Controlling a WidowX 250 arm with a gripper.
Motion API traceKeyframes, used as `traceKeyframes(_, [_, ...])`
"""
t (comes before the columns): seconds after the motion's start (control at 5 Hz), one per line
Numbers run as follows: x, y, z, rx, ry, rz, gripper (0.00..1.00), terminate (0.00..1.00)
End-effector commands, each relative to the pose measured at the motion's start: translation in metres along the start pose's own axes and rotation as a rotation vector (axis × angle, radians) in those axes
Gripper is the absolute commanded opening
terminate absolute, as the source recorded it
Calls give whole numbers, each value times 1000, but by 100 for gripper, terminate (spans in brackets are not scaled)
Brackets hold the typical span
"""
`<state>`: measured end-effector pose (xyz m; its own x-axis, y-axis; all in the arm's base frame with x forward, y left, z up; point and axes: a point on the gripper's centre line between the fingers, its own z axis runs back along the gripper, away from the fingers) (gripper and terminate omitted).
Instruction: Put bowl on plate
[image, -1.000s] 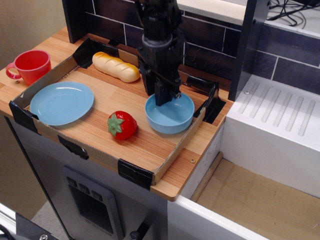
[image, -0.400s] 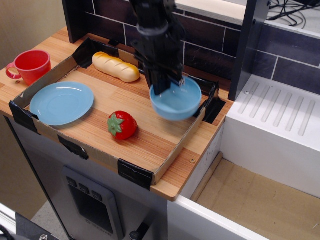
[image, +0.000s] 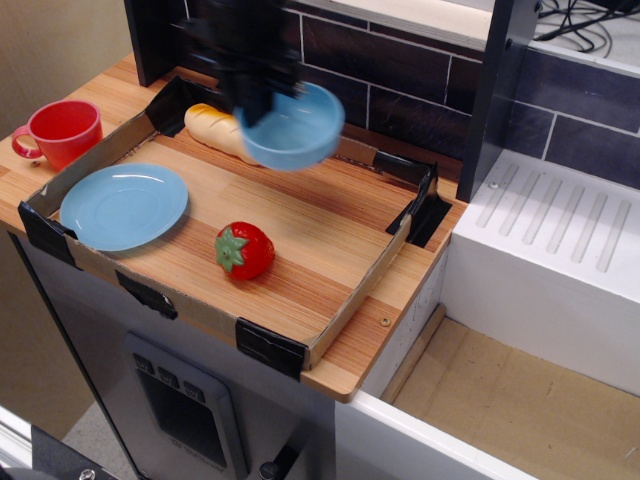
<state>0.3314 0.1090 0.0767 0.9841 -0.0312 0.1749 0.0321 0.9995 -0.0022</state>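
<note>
My gripper (image: 262, 103) is shut on the rim of the light blue bowl (image: 296, 131) and holds it tilted in the air above the back of the tray, in front of the bread. The image of both is motion-blurred. The flat light blue plate (image: 124, 205) lies at the left end of the tray, well to the lower left of the bowl, with nothing on it.
A shallow cardboard-walled tray (image: 352, 293) on the wooden counter holds a red strawberry toy (image: 244, 250) near the middle and a bread loaf (image: 213, 127) at the back. A red cup (image: 62, 131) stands outside at far left. A white dish rack (image: 555, 245) sits right.
The gripper has lifted the bowl off the tray's right side and carried it up and to the left, over the back of the tray. The other things have not moved.
</note>
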Motion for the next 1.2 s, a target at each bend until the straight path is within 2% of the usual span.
traceKeyframes(0.0, [-27,44,44,13,-79,127,0,0])
traceKeyframes(0.2, [-37,61,37,33,-86,147,0,0])
traceKeyframes(0.4, [-48,77,14,76,-73,148,0,0])
traceKeyframes(0.8, [-78,84,-22,112,-7,99,0,0])
traceKeyframes(1.0, [-81,84,-29,131,-18,95,0,0])
